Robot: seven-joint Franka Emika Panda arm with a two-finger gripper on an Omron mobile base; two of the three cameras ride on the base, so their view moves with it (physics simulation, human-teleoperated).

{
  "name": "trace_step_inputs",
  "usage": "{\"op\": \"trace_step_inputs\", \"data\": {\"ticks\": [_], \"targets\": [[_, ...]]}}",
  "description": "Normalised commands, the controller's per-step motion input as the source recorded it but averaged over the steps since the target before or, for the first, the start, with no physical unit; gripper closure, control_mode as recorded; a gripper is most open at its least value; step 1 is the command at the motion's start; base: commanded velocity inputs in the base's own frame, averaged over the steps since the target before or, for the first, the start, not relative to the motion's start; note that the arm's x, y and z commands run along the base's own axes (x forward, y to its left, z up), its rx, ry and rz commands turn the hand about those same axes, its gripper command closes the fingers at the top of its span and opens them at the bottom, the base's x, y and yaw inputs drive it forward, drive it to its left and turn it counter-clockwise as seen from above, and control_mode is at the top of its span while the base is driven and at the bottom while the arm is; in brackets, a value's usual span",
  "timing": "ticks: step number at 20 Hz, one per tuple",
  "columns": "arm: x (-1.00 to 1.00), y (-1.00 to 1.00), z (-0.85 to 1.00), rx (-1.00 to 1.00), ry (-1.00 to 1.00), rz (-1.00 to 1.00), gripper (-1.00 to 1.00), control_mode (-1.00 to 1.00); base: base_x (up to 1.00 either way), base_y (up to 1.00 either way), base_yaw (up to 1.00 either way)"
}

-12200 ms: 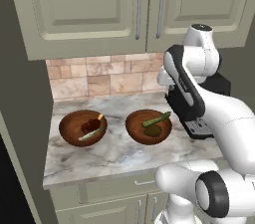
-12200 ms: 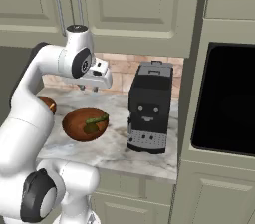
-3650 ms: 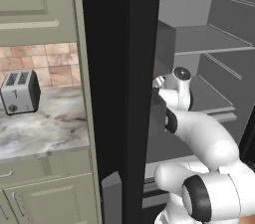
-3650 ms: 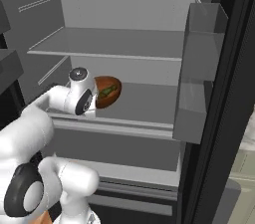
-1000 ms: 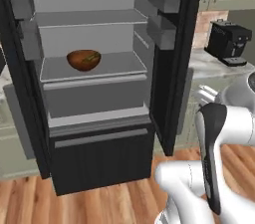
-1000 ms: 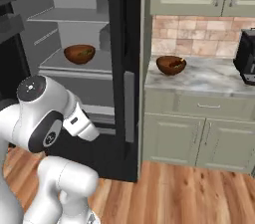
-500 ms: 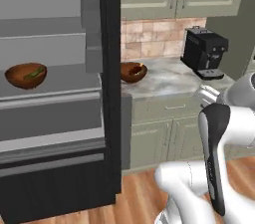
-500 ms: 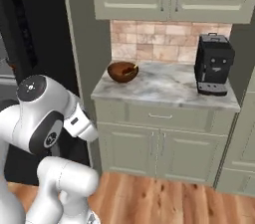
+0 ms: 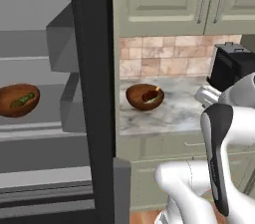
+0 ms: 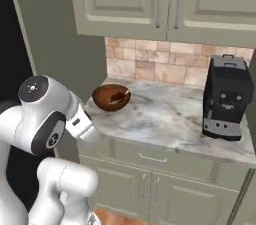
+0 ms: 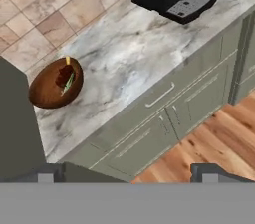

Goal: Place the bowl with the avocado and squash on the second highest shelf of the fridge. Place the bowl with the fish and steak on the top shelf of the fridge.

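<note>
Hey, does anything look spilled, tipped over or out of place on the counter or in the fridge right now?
Nothing stands out. One bowl sits upright on a fridge shelf, the other bowl upright on the marble counter, their food inside. The coffee machine stands straight.

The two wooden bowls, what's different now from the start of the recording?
The brown wooden bowl with avocado and squash has left the marble counter and now sits on a grey fridge shelf, released. The pincer is open and empty, and the base has driven back to the counter. The wooden bowl with fish and steak stays there, untouched.
</note>
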Motion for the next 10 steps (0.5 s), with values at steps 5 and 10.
{"op": "trace_step_inputs", "data": {"ticks": [5, 10], "targets": [[0.00, 0.00, 0.00, 0.00, 0.00, 0.00, -1.00, 1.00, 0.89, -0.02, 0.09], [0.50, 0.02, -0.17, 0.00, 0.11, 0.03, -1.00, -1.00, 0.24, 0.00, 0.02]]}}
